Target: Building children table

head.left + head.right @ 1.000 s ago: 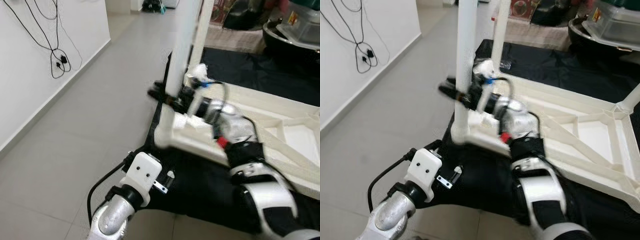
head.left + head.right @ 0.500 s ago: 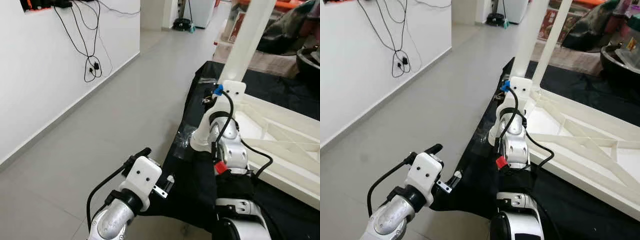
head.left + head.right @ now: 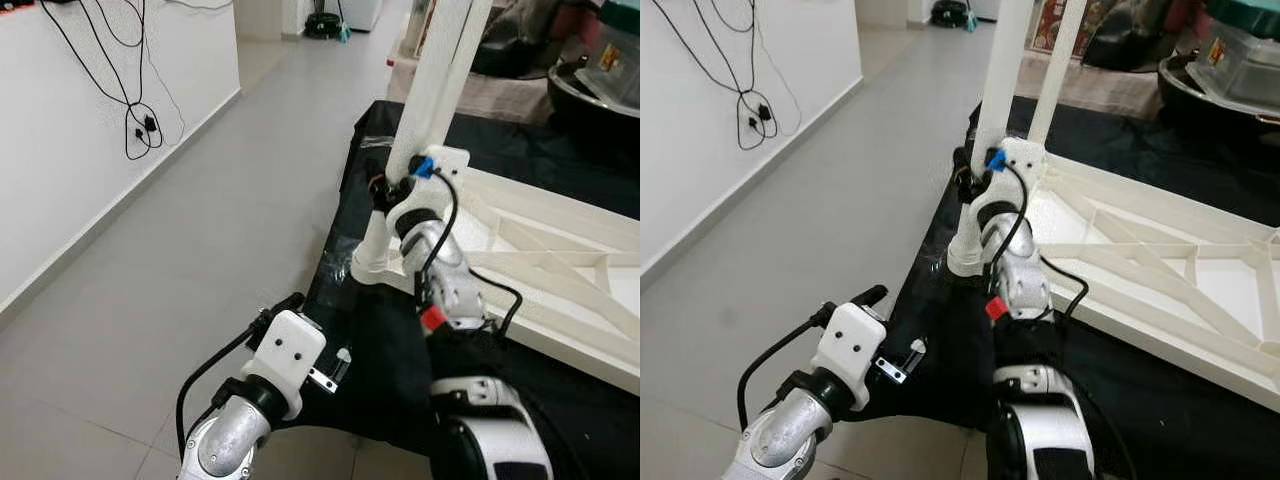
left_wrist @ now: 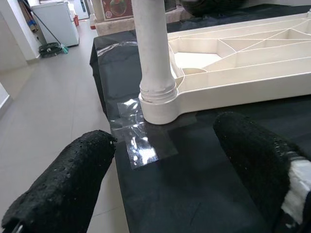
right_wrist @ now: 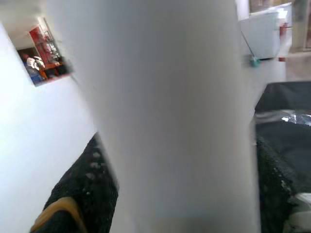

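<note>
You have no legible writing or brand mark to read here; the boxes far behind the table are too blurred to make out.

Your landmark is the white table leg, standing upright in the corner socket of the upturned white table frame, which lies on a black sheet over a table top. Your right gripper is at that leg, just above the socket, its black fingers on either side of the leg and pinching it. Your left gripper hangs near the leg's base, over the sheet's edge, its two black fingers spread wide and touching nothing. A patch of clear tape lies on the sheet just beside the socket.
</note>
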`<state>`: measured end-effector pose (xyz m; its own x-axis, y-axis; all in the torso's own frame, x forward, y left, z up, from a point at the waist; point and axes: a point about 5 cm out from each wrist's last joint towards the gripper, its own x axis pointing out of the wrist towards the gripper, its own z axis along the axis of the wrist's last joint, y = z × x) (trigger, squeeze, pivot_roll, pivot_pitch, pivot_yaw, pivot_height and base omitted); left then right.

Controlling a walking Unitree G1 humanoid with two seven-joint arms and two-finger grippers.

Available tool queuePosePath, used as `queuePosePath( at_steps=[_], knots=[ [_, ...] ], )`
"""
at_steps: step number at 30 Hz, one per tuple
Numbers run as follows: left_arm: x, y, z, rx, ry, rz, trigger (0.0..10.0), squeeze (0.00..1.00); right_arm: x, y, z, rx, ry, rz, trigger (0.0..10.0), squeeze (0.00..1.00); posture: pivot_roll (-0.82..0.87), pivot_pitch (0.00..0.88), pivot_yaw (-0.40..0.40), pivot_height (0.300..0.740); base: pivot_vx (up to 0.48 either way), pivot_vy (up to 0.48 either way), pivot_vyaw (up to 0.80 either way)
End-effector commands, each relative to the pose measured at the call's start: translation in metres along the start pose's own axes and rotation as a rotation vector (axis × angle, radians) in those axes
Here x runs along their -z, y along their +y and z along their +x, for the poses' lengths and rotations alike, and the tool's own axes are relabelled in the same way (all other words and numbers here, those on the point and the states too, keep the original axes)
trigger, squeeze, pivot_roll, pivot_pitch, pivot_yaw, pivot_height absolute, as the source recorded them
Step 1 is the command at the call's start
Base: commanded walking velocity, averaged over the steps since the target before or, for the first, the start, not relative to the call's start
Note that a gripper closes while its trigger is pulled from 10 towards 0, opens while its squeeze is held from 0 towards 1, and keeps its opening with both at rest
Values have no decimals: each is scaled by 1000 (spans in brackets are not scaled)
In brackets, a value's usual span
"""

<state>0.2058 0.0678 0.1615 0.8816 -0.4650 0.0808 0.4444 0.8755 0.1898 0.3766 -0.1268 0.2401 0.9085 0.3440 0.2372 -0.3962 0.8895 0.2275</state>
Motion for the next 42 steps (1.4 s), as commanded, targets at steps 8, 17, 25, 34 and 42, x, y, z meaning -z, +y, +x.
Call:
queuePosePath(
  at_steps=[8,17,25,34,42],
  knots=[
    [2,-1,1,2,7,-1,10000,0,-5,0,-32,-925,231,91,10000,0,150,105,-77,740,0,0,0],
    [1,0,0,-6,8,3,10000,0,-4,17,-12,-1058,221,105,10000,0,163,111,-82,740,0,0,0],
    [1,-2,-1,-5,7,-1,10000,0,-11,22,-5,-1112,178,118,0,0,160,114,-81,740,0,0,0],
    [2,-3,0,-1,6,-4,10000,0,15,11,1,-601,153,-79,0,0,153,108,-80,740,0,0,0],
    [3,-3,0,4,8,-5,10000,0,24,-30,1,147,181,-189,0,0,140,101,-71,740,0,0,0]
  ],
)
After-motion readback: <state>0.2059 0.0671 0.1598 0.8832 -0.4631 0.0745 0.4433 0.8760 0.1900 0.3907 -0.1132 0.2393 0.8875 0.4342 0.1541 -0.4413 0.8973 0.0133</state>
